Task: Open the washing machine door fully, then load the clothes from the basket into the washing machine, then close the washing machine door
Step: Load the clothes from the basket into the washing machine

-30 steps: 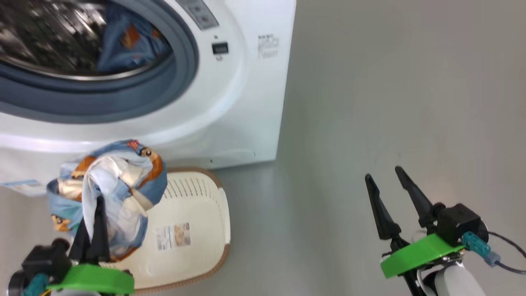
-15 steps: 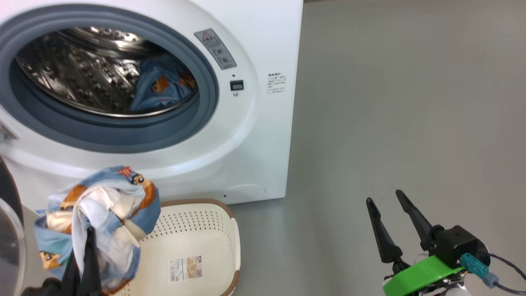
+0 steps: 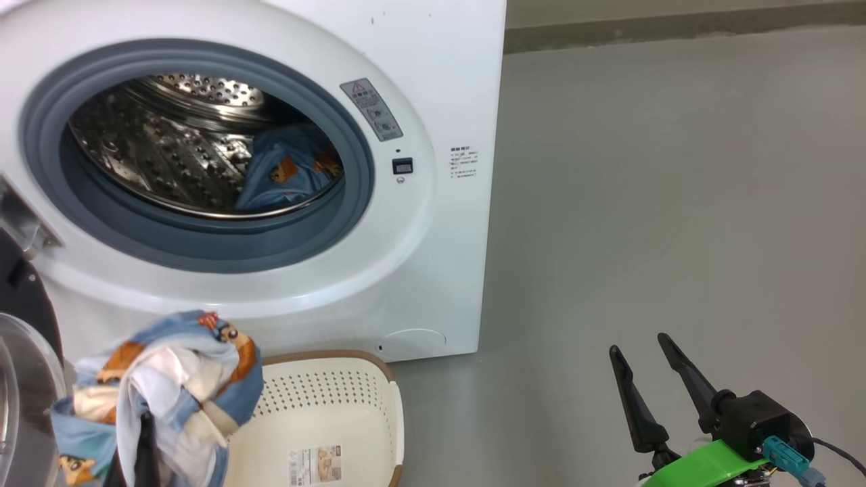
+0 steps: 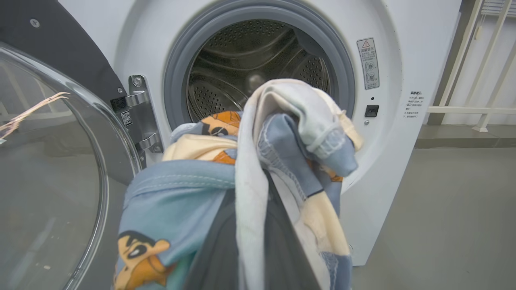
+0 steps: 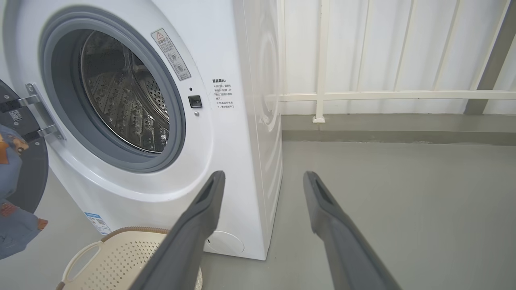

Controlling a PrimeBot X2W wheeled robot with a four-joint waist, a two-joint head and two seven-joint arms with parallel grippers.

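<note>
The white washing machine [image 3: 440, 81] stands with its drum open, and the washing machine door [image 4: 48, 161] is swung out to the left on its metal hinge [image 4: 139, 112]. One light-blue piece of the clothes [image 3: 284, 169] lies inside the drum. My left gripper [image 3: 145, 423] is shut on a bundle of blue, orange and white clothes [image 3: 162, 379], held above the left end of the basket [image 3: 325, 412] and in front of the drum mouth [image 4: 258, 72]. The basket's floor shows a paper label. My right gripper [image 3: 639, 342] is open over the floor to the right, holding nothing.
Grey floor [image 3: 676, 203] stretches to the right of the machine. A white railing [image 5: 322, 96] and a low kerb run behind it. A blue sticker [image 5: 96, 221] sits low on the machine's front. The open door's glass bowl [image 3: 20, 392] bulges close beside the held bundle.
The head camera has tilted up, so the whole picture slid down and more of the drum shows. The bundle stays in my left gripper over the basket; the right gripper is unchanged.
</note>
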